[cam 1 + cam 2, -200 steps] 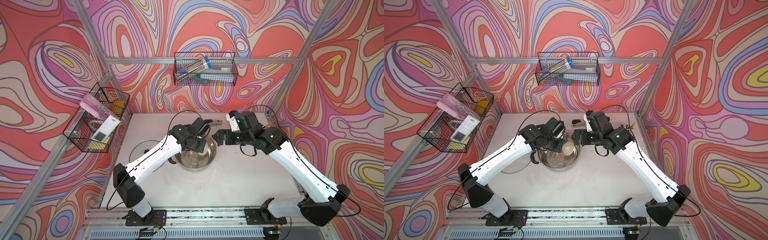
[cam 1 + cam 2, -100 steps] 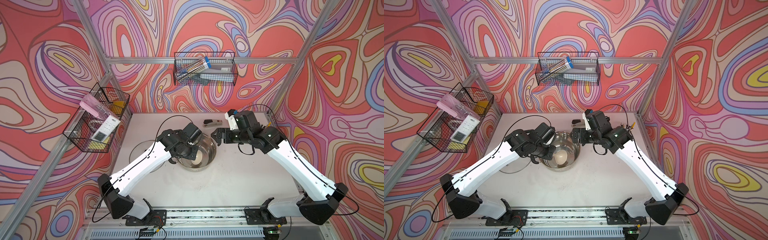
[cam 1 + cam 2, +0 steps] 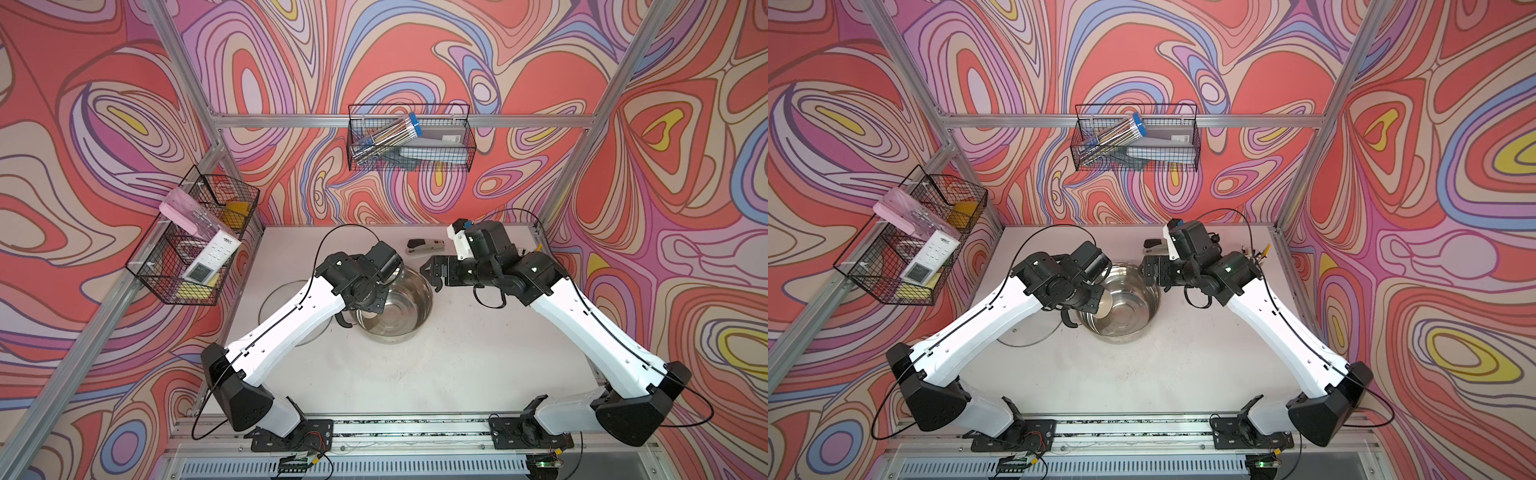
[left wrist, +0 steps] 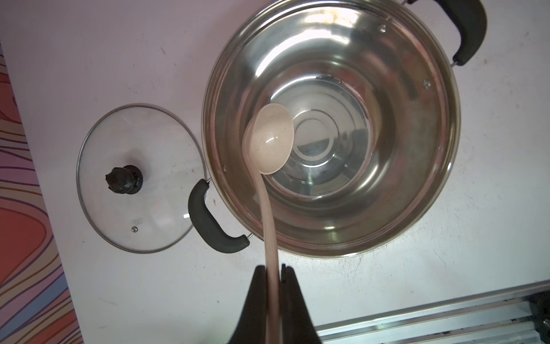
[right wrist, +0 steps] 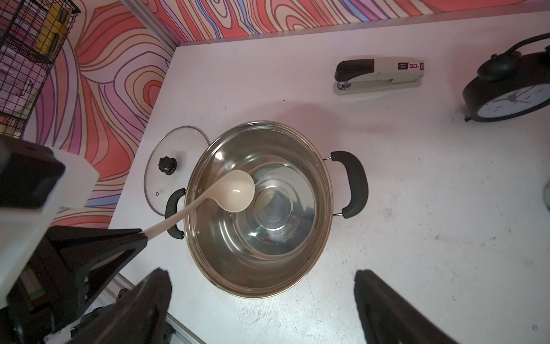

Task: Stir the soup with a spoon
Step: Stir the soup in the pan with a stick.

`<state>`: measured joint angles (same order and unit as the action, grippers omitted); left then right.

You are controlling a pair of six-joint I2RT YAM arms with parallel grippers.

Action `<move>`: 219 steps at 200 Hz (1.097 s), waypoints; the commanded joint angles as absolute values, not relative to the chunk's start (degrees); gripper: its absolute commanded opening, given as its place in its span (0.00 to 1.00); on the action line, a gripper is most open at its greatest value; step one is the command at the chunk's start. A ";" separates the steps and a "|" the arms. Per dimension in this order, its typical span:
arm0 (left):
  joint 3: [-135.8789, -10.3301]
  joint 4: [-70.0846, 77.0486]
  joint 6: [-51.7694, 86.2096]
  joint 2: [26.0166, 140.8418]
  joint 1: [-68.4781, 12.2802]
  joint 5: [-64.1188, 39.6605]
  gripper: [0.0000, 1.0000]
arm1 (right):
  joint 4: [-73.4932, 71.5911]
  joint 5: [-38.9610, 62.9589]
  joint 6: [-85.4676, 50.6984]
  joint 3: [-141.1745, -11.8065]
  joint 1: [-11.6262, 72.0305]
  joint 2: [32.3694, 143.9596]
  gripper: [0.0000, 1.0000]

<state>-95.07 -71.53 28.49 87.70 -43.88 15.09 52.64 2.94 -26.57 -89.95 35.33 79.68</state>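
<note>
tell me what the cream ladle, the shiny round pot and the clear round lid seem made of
Cream-beige ladle: likely plastic, matte, faintly speckled. Round pot: apparently polished steel, mirror reflections. Round lid: probably clear glass, table showing through.

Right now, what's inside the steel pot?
Only the spoon dips into the pot, its handle gripped by the left tool. Its shiny bottom shows; the patch under the spoon is hidden.

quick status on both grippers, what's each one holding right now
Left gripper: closed on the handle of the ladle, whose bowl is inside the steel pot.
Right gripper: open, holding nothing.
</note>
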 commanded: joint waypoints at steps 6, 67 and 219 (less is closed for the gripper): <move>-97.49 -69.13 27.64 89.83 -43.42 18.87 0.00 | 53.99 1.46 -25.82 -90.79 35.34 79.63 0.98; -99.78 -60.22 24.58 93.96 -43.41 9.21 0.00 | 55.59 1.92 -22.48 -89.37 35.35 79.94 0.98; -92.02 -67.77 25.23 87.13 -43.42 -3.61 0.00 | 55.42 10.70 -16.17 -84.22 35.52 78.34 0.98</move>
<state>-92.86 -62.26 25.08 90.56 -43.79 -4.40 56.18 9.52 -16.64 -85.10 35.33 79.61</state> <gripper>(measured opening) 0.084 0.982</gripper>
